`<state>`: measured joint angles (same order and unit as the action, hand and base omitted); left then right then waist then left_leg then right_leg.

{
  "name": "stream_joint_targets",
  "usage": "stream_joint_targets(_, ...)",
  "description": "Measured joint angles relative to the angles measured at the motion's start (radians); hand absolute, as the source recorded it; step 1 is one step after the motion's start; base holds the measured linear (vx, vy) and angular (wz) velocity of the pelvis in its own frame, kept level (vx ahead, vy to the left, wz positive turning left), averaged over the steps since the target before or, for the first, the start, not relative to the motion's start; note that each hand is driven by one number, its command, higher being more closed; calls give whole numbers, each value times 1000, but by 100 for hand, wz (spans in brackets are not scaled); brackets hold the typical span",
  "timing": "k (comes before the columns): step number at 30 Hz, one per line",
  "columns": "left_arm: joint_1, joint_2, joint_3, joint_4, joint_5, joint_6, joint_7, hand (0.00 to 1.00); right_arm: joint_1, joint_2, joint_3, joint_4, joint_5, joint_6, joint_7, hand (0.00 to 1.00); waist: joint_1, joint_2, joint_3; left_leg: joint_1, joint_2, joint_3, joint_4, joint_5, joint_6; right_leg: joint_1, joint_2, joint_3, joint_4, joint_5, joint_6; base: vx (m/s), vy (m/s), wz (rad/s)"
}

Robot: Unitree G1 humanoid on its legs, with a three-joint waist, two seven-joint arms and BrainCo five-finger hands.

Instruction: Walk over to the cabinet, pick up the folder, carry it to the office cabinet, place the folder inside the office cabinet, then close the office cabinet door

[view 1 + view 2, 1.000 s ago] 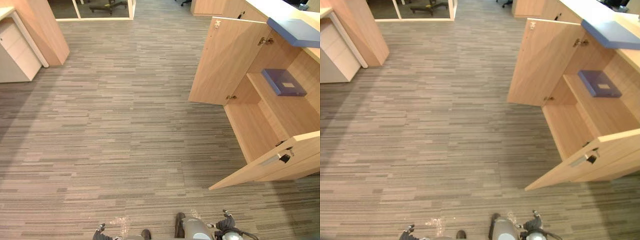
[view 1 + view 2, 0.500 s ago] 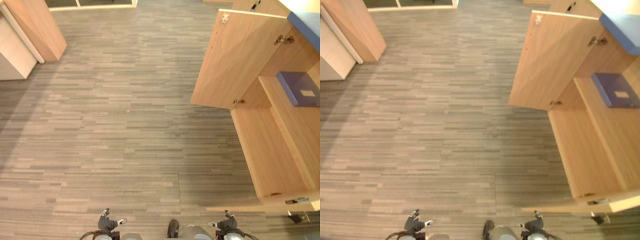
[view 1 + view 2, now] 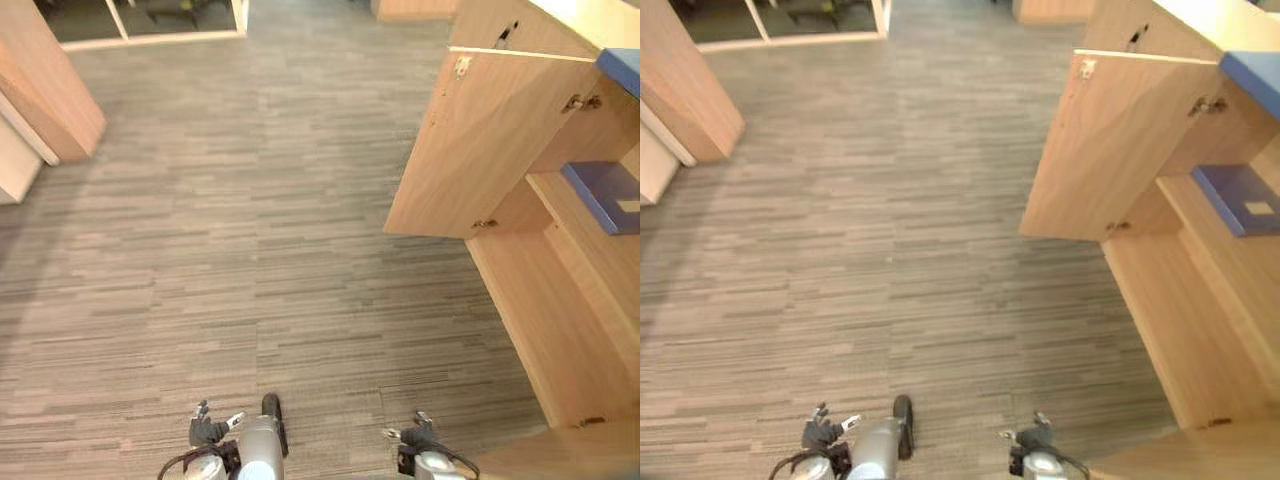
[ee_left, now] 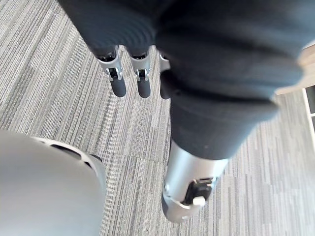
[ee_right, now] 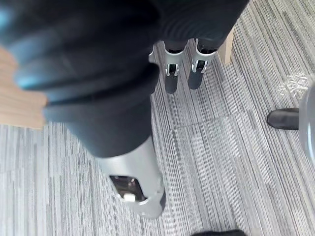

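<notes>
1. Lying flat on a shelf inside the office cabinet (image 3: 545, 300), the blue folder (image 3: 608, 193) sits at the far right of the head views, just past the open door (image 3: 480, 150).
2. The left hand (image 4: 117, 78) hangs over the striped carpet (image 3: 250, 220), fingers straight and slack, holding nothing.
3. The right hand (image 5: 171, 73) is equally loose and empty (also above carpet), well apart from the folder.
</notes>
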<state>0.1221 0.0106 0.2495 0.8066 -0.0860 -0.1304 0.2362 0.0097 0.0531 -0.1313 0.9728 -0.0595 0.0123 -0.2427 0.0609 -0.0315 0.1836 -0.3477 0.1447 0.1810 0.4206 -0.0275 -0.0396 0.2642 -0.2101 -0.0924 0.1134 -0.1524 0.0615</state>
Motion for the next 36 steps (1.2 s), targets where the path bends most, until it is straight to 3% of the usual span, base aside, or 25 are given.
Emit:
stream_joint_targets(2,1,6,22,25,-2,2,1,0,-18,3,-1,38,0,-1,4,0,12,-18,-39,11,-17,34,66,-42,33,-2,-42,66,-6,81,24,337,289,-50)
stream_joint_targets(4,2,24,21,49,-2,4,1,0,-28,-6,-3,49,0,-3,7,0,13,-18,-55,47,-39,38,67,-50,37,-17,-76,100,22,148,22,279,160,-68)
stream_joint_targets(7,41,44,18,80,-1,7,1,0,-19,-27,-9,63,0,-2,9,0,19,-14,-94,142,-91,48,-20,-86,39,-139,-133,150,201,193,12,251,164,-87)
stream_joint_targets(8,48,50,9,95,-1,9,1,0,-11,-43,-18,63,0,-2,13,0,15,-11,-99,192,-124,52,-80,-109,48,-200,-165,150,313,216,-6,192,156,-46)
stream_joint_targets(11,60,65,-29,133,3,16,-1,0,17,-73,-44,64,0,1,15,0,-9,-2,-87,298,-191,95,-167,-134,86,-323,-274,61,587,285,-119,157,168,-32)
stream_joint_targets(12,71,65,-28,149,4,25,-2,0,20,-79,-46,56,1,-3,16,0,-24,7,-74,357,-200,103,-199,-139,93,-368,-294,-18,745,209,-135,127,158,-38)
stream_joint_targets(13,81,65,-29,155,6,27,-2,0,20,-83,-44,55,1,-5,16,0,-29,12,-76,384,-200,106,-215,-139,94,-384,-290,-62,798,161,-118,111,117,-27)
stream_joint_targets(14,95,67,-39,155,10,27,-3,0,23,-85,-43,52,3,-9,15,0,-41,18,-75,425,-194,113,-246,-137,96,-399,-265,-157,849,70,-88,105,72,-20)
stream_joint_targets(15,99,70,-49,156,12,27,-3,0,25,-83,-43,52,2,-14,14,0,-44,18,-73,456,-185,121,-262,-137,95,-414,-234,-255,840,-2,-84,113,40,-21)
stream_joint_targets(17,95,64,-49,155,18,25,-3,0,17,-84,-44,43,0,-14,14,0,-46,30,-53,480,-159,141,-266,-136,94,-428,-172,-378,736,-71,-53,160,-71,-24)
stream_joint_targets(20,94,59,-46,153,32,22,-3,0,12,-81,-46,29,0,-17,14,0,-52,35,-36,517,-133,175,-318,-127,68,-458,-102,-519,481,-58,-50,123,-116,-27)
stream_joint_targets(21,91,63,-43,153,33,21,-3,0,13,-76,-48,23,0,-17,13,0,-50,19,-26,546,-150,194,-355,-120,43,-456,-98,-569,374,21,-89,159,-172,-43)
stream_joint_targets(22,83,57,-39,158,36,20,-2,0,11,-80,-55,24,0,-17,14,0,-48,17,-20,560,-148,200,-368,-121,33,-455,-90,-581,371,13,-125,183,-181,-51)
stream_joint_targets(23,77,45,-39,168,51,24,-3,0,5,-81,-75,23,-1,-16,14,0,-53,41,-24,558,-128,207,-383,-119,25,-455,-56,-584,344,14,-125,191,-203,-45)
stream_joint_targets(24,73,41,-38,166,58,24,-4,0,-1,-86,-86,23,0,-16,14,0,-64,48,-14,557,-114,220,-386,-123,16,-457,-24,-582,323,12,-126,157,-180,-41)
stream_joint_targets(28,40,46,-35,167,76,27,-6,0,5,-81,-122,23,0,-16,15,0,-71,34,-9,581,-66,240,-402,-162,-20,-458,40,-585,328,-65,-126,136,-161,-25)
stream_joint_targets(30,28,45,-37,166,76,28,-8,0,6,-82,-125,23,0,-16,15,0,-73,34,-10,582,-50,240,-398,-179,-20,-457,58,-588,328,-86,-130,169,-132,-16)
stream_joint_targets(32,15,45,-36,165,75,30,-10,0,7,-74,-124,22,2,-15,15,0,-78,41,-17,554,7,245,-296,-210,-31,-433,113,-580,299,-102,-130,301,-234,-23)
stream_joint_targets(33,8,57,-27,159,71,32,-12,0,13,-61,-118,19,5,-14,16,0,-78,28,-17,495,65,251,-111,-233,-60,-397,153,-569,245,-81,-155,385,-335,-35)
stream_joint_targets(36,36,49,-3,83,66,34,-11,0,30,-49,-98,4,23,-14,15,0,-58,13,-18,333,188,213,430,-233,-38,-270,239,-465,120,-58,-168,339,-163,-91)
